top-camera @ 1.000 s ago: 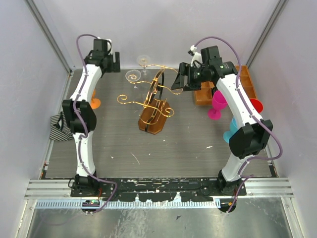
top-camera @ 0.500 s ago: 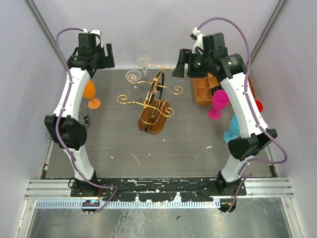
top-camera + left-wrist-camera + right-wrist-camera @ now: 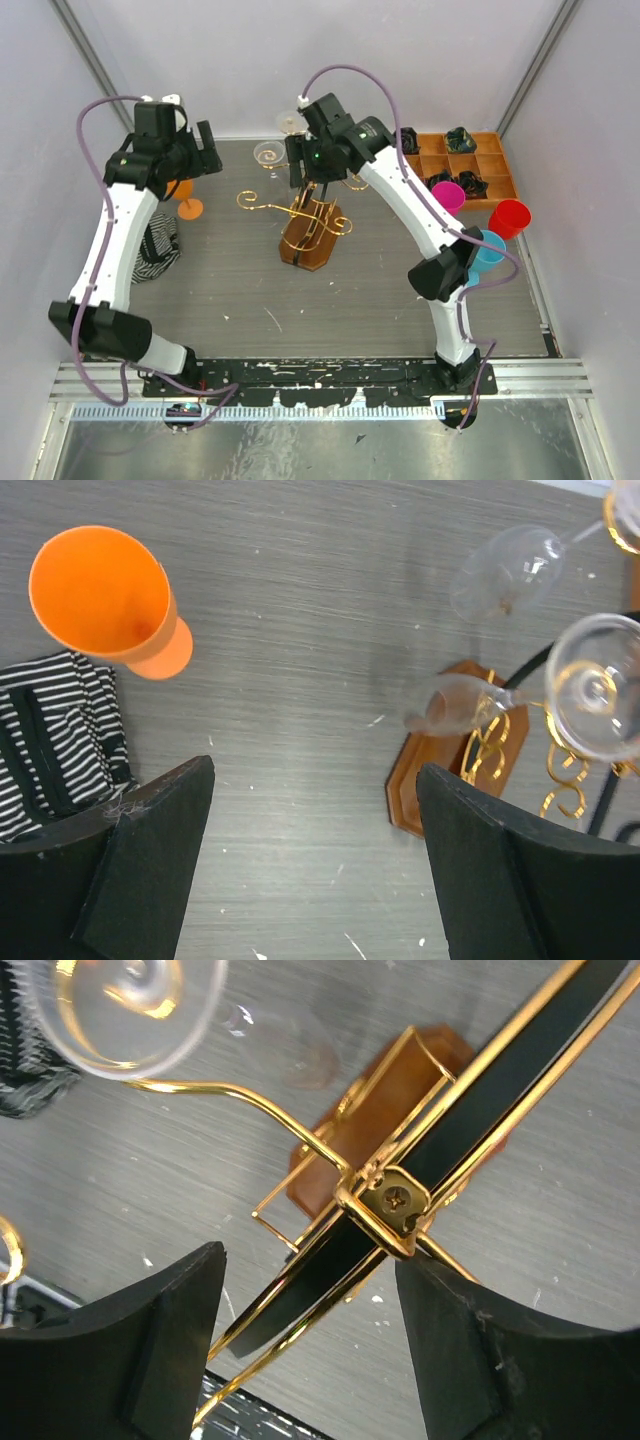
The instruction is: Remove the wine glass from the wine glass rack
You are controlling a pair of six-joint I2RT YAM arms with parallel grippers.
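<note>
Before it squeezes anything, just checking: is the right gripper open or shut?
Open. The right gripper has its fingers wide apart, with the dark hoop of the rack passing between them.

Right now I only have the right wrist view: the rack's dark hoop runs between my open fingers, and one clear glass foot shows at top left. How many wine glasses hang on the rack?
Observer: Two, both on the left side of the wine glass rack: a near wine glass and a far wine glass behind it.
Operator: Where is the left gripper?
Observer: The left gripper hovers open, left of both glasses and touching nothing.
Operator: What is on the table near it?
Observer: An orange goblet stands upright beside a striped cloth.
</note>
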